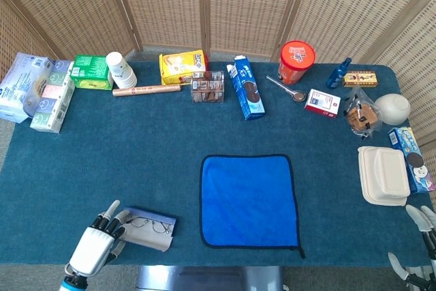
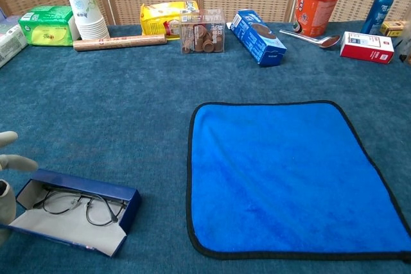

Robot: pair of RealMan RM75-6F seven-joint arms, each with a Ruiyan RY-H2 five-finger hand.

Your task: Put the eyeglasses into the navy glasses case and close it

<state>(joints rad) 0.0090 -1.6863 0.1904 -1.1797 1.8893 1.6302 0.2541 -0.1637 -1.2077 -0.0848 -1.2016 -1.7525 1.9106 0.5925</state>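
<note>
The navy glasses case (image 1: 151, 229) lies open near the table's front left edge, its pale lid flap (image 2: 64, 226) tilted toward me. The thin wire eyeglasses (image 2: 78, 202) rest folded inside the case (image 2: 96, 190). My left hand (image 1: 96, 244) sits at the case's left end with its fingers spread, touching the flap's edge; the chest view shows only its fingertips (image 2: 14, 162) at the frame's left border. Whether it pinches the flap is unclear. My right hand (image 1: 420, 236) hangs off the table's front right corner, fingers apart and holding nothing.
A blue cloth (image 1: 248, 200) lies flat right of the case. Boxes, stacked paper cups (image 1: 120, 69), a red tub (image 1: 296, 60) and a spoon line the back edge. A white clamshell box (image 1: 383, 175) sits at the right edge.
</note>
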